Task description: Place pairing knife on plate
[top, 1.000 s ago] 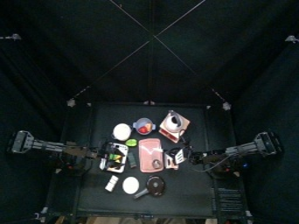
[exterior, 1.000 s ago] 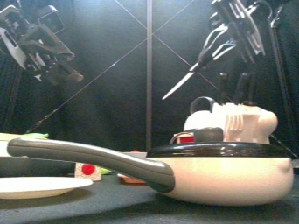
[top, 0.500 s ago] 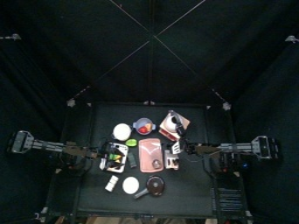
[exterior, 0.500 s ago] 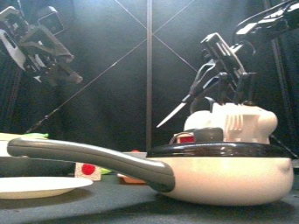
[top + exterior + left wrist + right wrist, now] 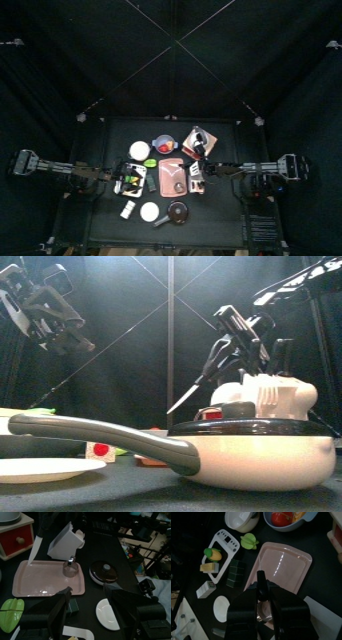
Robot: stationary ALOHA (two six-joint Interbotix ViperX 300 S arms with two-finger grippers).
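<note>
My right gripper (image 5: 225,344) is shut on the paring knife (image 5: 194,384), whose blade slants down to the left above the table. In the right wrist view the knife (image 5: 260,581) sticks out between the jaws, over the near edge of the pink plate (image 5: 286,563). From above, the right gripper (image 5: 201,173) hangs at the right edge of the plate (image 5: 174,178). My left gripper (image 5: 93,607) is open with nothing in it and hovers left of the plate (image 5: 47,579); it is raised at the left (image 5: 47,316).
A small greyish object (image 5: 70,568) stands on the plate near the white knife block (image 5: 67,541). A cream saucepan (image 5: 254,451) fills the front. Around the plate are a white dish (image 5: 221,607), a fruit tray (image 5: 218,549), a tomato bowl (image 5: 284,518) and a white bowl (image 5: 105,570).
The right arm has reached leftward and lowered, carrying the knife toward the plate. The left arm has stayed put.
</note>
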